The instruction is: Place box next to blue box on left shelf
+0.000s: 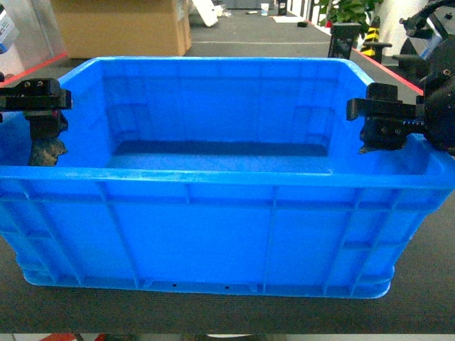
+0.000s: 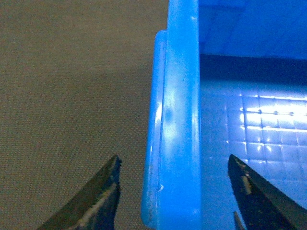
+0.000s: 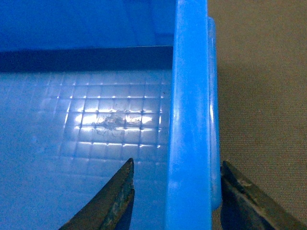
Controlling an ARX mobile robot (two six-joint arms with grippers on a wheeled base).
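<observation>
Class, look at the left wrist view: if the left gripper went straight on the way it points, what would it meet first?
The left gripper would first meet the thick rim of the large bright-blue plastic crate, which lies between its open fingers; one finger would pass outside, one inside. Depth is uncertain.

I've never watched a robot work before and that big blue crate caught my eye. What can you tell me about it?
The large bright-blue open-top plastic crate stands upright and empty on a dark grey-brown woven surface. It has a thick rim, vertical ribs on its outer walls and a glossy grid-embossed floor with a dull scuff. The left pincer and right pincer each straddle an end wall's rim, one finger inside and one outside, open. The right one's outer finger sits close against the rim; whether it touches is unclear.
</observation>
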